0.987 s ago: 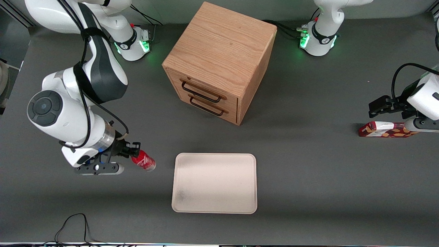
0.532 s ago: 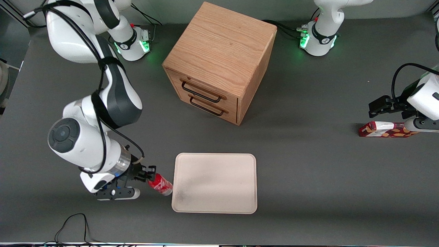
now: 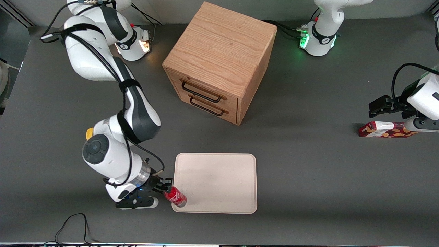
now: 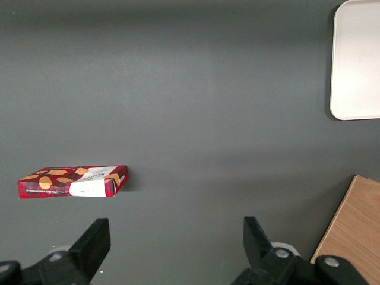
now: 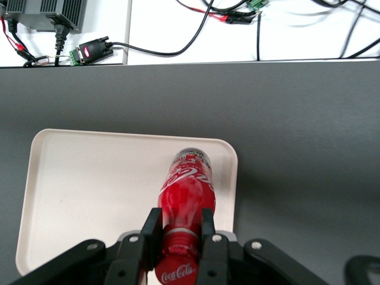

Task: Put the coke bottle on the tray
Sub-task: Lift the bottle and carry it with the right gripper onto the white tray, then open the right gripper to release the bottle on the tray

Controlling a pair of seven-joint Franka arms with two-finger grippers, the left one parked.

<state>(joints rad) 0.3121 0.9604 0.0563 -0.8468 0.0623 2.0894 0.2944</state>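
My right gripper (image 3: 165, 189) is shut on the neck of the coke bottle (image 3: 175, 198), a small shiny red bottle with white lettering. The bottle hangs tilted over the corner of the cream tray (image 3: 219, 178) nearest the front camera at the working arm's end. In the right wrist view both black fingers clamp the coke bottle (image 5: 186, 196) just under its cap, with the gripper (image 5: 180, 228) above the tray (image 5: 89, 196), near its rim. Whether the bottle touches the tray cannot be told.
A wooden drawer cabinet (image 3: 219, 61) with two drawers stands farther from the front camera than the tray. A flat red-and-white snack carton (image 3: 386, 129) lies toward the parked arm's end of the table; it also shows in the left wrist view (image 4: 72, 181). A black cable (image 3: 73, 226) lies near the table's front edge.
My right arm has carried the bottle toward the tray and nearer the front camera. The bottle has gone from beside the tray to over its near corner.
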